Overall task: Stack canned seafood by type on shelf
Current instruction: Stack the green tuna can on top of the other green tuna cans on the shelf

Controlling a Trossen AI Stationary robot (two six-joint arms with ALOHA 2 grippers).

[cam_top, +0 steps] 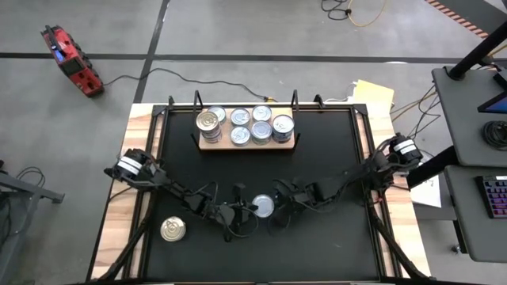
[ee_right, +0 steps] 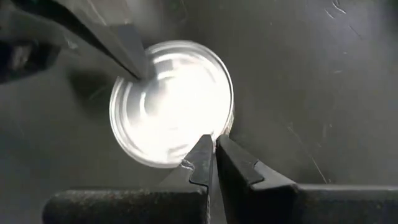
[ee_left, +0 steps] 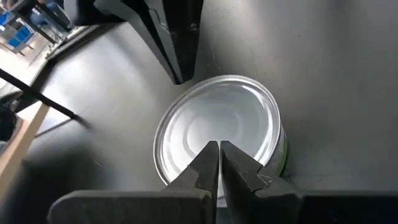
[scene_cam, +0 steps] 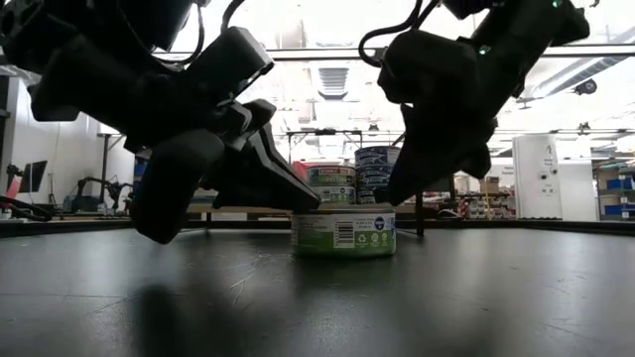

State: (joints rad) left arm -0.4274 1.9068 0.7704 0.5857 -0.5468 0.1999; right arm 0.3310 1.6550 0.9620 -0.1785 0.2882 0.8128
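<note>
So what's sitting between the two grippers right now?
One silver-topped can, between the shut left gripper and shut right gripper; clearest in the high view.

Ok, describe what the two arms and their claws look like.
Both arms are dark, jointed and slim, with black cables looped along them and a white-and-black cylindrical part near each shoulder. The left claw and right claw each have two matte black, wedge-shaped fingers tapering to narrow tips on a wide black crossbar.

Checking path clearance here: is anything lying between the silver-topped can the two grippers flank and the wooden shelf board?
Nothing visible does. The can sits mid-table with the left gripper and right gripper shut at either side of it. Only bare black table lies between it and the shelf. The gold-topped can lies off that line.
</note>
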